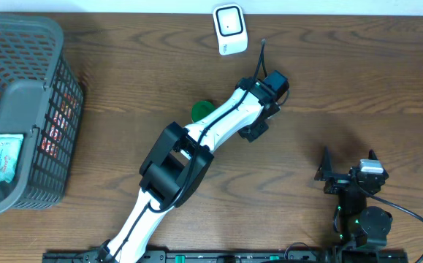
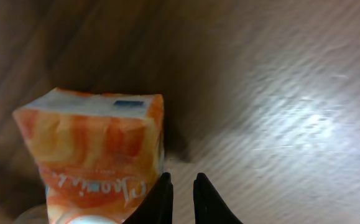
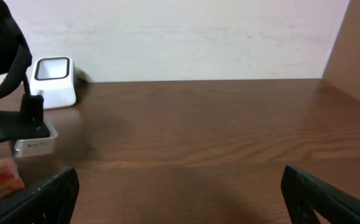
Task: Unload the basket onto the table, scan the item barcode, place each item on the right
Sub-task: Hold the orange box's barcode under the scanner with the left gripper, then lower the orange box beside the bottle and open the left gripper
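Note:
The item is an orange-and-white packet (image 2: 99, 152) with a small blue mark on its top edge, and it fills the lower left of the left wrist view. My left gripper (image 2: 183, 186) is shut just to its right. Only a thin slit of table shows between the fingers, and the packet lies against the outer side of the left finger (image 2: 161, 199). The right wrist view shows the packet (image 3: 7, 174) low at the left. Overhead, the left gripper (image 1: 255, 130) is below the white scanner (image 1: 229, 29), and the arm hides the packet. My right gripper (image 1: 346, 175) is open and holds nothing.
A grey mesh basket (image 1: 28, 95) at the far left holds a white-and-teal packet (image 1: 3, 157) and has red print on its outer side. A green object (image 1: 202, 109) pokes out from under the left arm. The scanner (image 3: 54, 79) stands by the back wall.

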Controlling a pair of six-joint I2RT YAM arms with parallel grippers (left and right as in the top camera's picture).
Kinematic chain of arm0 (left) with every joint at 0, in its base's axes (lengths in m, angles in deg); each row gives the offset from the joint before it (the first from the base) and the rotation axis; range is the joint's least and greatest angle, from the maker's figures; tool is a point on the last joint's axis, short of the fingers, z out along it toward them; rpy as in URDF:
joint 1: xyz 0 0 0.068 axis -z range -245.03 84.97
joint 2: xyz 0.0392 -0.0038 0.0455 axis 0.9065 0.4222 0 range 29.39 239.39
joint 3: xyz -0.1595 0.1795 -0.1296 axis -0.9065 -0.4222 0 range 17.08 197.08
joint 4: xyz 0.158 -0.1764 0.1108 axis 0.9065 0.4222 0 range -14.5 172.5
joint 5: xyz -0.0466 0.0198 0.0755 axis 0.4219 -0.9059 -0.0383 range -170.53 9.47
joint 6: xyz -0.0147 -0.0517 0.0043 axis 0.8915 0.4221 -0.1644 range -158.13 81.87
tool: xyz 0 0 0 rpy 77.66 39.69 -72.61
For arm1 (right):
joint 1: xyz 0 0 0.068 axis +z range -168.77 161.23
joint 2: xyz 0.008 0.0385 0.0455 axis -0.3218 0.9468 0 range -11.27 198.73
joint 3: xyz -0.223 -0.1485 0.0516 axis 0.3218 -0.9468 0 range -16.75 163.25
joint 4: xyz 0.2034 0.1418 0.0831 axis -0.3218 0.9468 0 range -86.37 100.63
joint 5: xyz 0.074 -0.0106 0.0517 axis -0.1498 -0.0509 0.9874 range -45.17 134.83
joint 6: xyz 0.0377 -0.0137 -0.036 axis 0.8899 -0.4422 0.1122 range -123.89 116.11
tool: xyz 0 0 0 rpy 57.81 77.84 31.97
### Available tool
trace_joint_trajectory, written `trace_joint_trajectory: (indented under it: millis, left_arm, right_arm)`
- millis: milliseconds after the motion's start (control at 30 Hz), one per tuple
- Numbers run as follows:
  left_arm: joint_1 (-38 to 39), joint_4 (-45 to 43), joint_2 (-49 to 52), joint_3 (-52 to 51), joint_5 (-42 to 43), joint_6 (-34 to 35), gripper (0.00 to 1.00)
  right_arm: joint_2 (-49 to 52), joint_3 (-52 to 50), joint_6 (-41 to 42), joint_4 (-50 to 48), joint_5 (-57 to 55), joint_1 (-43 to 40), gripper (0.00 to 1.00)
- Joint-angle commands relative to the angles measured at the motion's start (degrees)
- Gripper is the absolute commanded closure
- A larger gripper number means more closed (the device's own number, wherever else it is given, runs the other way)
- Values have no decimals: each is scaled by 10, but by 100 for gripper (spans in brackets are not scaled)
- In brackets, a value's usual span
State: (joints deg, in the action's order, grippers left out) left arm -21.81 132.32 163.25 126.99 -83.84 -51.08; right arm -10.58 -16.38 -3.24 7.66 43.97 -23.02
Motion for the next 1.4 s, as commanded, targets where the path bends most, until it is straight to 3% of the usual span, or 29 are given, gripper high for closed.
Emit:
trace_joint_trajectory:
  millis: [0,467,767,1067,1267,1367]
  left_arm:
    - [-3,4,-2,-2,-40,13,86]
    - [4,-40,-51,-2,-38,59,89]
    - [-5,-109,-52,-2,-38,134,92]
    - [-69,-191,-52,-2,-38,254,92]
    - [-101,-200,-52,-2,-36,248,92]
    - [-101,-200,-49,-2,-33,188,92]
  right_arm:
    - [-4,0,2,2,-1,2,1]
    - [-4,0,2,2,-1,2,1]
    - [-4,0,2,2,-1,2,1]
    - [-4,0,2,2,-1,2,1]
    - [-4,0,2,2,-1,2,1]
    - [-4,0,2,2,-1,2,1]
